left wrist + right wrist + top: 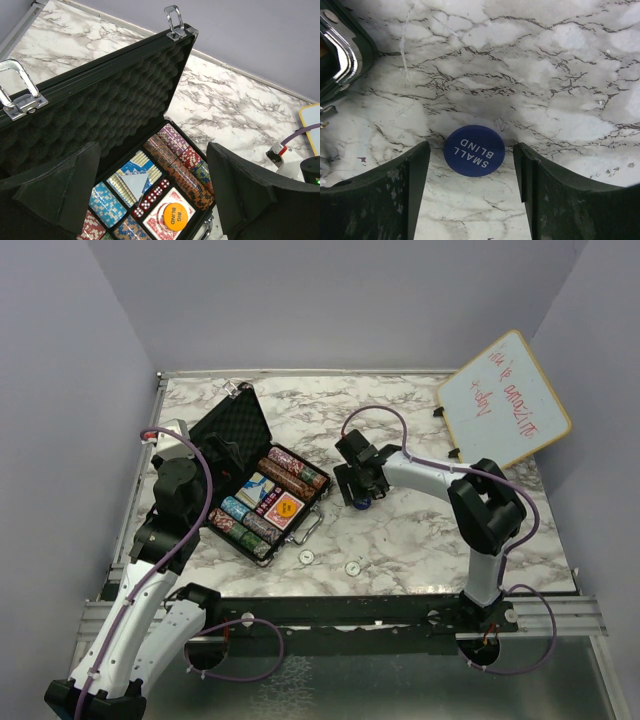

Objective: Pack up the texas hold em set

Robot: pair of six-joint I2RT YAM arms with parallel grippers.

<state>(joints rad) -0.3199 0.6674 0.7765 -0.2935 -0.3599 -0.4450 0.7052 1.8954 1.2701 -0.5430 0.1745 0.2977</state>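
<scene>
Right fingers (380,195) stand wide, astride a blue round "SMALL BLIND" button (474,150) lying flat on the marbled desk (545,75); whether they touch it cannot be told. Left fingers (55,195) stand wide and hold nothing. Between and beyond them sits the open black rectangular hard case (100,115), its egg-crate foam lid raised and carrying 2 silver latches (20,95). Its tray holds striped poker-chip stacks (180,170), a row of red dice (152,196) and an orange round "BIG BLIND" button (175,216) resting on a red card deck (192,200). A wood-framed whiteboard (505,400) leans far beyond the right fingers.
</scene>
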